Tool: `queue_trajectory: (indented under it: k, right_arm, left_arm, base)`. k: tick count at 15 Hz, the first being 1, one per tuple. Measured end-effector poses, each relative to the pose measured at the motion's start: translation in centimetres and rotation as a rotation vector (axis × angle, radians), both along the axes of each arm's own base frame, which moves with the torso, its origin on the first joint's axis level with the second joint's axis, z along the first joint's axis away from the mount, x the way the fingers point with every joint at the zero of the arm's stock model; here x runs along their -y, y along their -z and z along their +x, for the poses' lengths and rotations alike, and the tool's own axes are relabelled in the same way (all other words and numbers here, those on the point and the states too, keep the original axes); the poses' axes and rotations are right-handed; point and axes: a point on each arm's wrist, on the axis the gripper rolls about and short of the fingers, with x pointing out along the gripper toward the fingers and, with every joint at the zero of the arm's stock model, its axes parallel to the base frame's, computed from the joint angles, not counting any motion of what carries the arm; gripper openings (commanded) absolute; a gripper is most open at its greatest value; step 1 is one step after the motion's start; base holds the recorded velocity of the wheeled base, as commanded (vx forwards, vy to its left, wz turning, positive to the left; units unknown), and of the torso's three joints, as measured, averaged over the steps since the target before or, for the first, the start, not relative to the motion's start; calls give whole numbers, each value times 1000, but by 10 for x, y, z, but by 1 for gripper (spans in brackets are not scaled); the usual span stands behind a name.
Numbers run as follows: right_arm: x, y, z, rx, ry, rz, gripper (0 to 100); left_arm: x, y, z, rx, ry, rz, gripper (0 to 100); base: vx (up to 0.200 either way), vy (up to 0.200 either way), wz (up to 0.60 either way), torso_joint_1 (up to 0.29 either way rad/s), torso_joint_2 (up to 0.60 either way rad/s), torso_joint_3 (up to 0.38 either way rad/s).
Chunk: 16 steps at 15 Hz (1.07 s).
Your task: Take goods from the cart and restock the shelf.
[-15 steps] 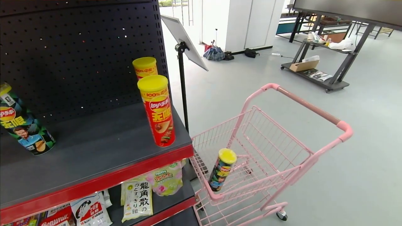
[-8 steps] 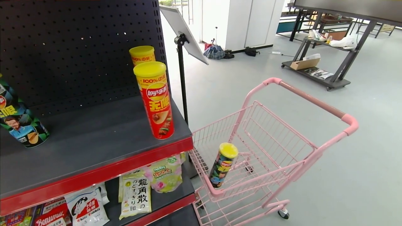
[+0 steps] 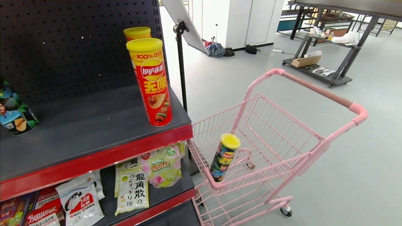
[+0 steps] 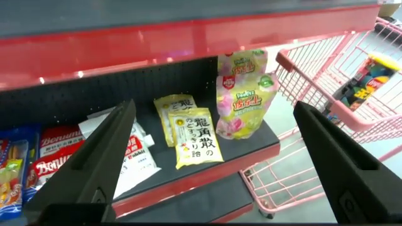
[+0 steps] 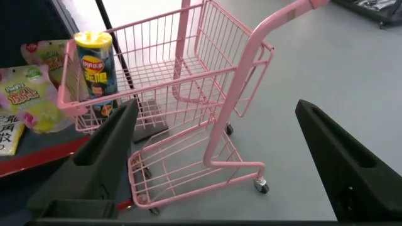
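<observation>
The shelf [image 3: 94, 131] has bare room on top, likely awaiting stock. The cart [image 3: 314, 91] stands just beside its end, keeping goods near. Left end effector [image 4: 215, 105] and right end effector [image 5: 217, 103] gape wide, empty, seemingly ready to grasp. One can [image 3: 224, 158] leans in the cart; two red cans [image 3: 152, 84], one dark can [image 3: 14, 110] stand shelved.

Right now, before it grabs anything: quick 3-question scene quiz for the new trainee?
1. True or false: the yellow-lidded can lies flat in the pink cart.
2. How many red cans stand on the top shelf? A one, B two, C four.
3. Fill in: the left gripper and right gripper are both ___.
Key: 1 false, it stands on end. 2 B. 3 open.
</observation>
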Motion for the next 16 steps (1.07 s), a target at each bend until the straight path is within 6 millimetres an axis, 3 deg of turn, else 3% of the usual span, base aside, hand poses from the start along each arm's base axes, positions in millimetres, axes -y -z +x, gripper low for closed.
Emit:
queue_trajectory:
  k: [6,9,12,14,16]
  right_arm:
    - [0,0,0,-1,0,-1,100]
    - [0,0,0,0,-1,-7,100]
    - [0,-2,0,14,-6,-42,100]
    - [0,-25,-4,70,-28,-43,100]
    - [-1,-62,-3,89,-64,-25,100]
  left_arm:
    - [0,0,0,-1,23,21,100]
    - [4,-3,4,120,178,124,100]
    - [1,6,6,60,50,132,100]
    - [0,10,6,29,-22,95,100]
    - [0,10,6,28,-22,92,100]
  base:
    - [0,0,0,-159,522,361]
    - [0,0,0,-35,137,102]
    - [0,0,0,0,0,0]
    - [0,0,0,0,0,0]
    - [0,0,0,0,0,0]
